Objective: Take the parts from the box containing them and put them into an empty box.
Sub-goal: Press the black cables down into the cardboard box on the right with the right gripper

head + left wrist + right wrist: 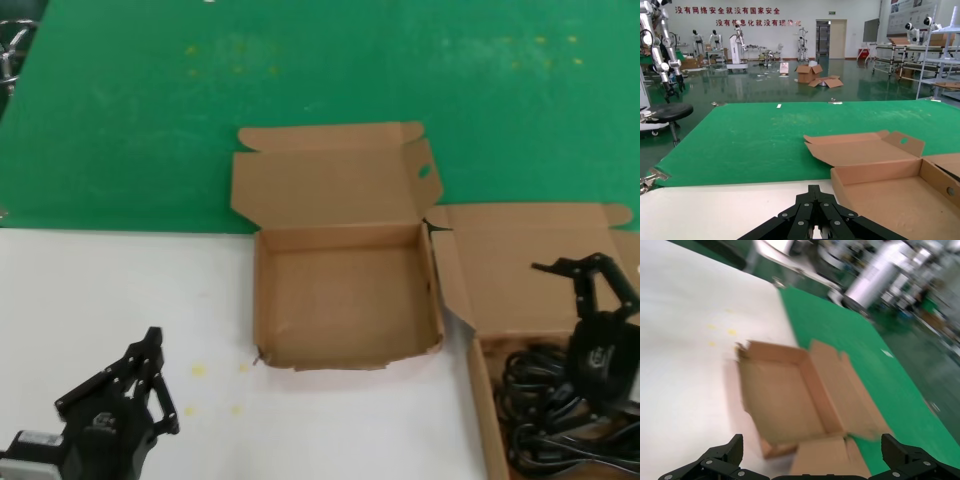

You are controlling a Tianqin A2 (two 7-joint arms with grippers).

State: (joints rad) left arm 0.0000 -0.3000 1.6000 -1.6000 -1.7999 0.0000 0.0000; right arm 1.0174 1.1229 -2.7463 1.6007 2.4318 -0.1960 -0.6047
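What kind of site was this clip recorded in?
Most likely a robotics lab or demo hall. The left wrist view shows humanoid robots on stands along the back wall under a red-lettered banner, metal racks, and a glossy green floor beyond the green-and-white worktable.

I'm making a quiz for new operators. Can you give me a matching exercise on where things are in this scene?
Things:
1. cords
2. empty box
3. left hand
4. right hand

Places or states:
A. open, above the box on the right
B. bare inside, lid folded back onto the green mat
C. low over the white table, near left
D. heaped in the box on the right

Pairs: 1-D, 2-B, 3-C, 4-A
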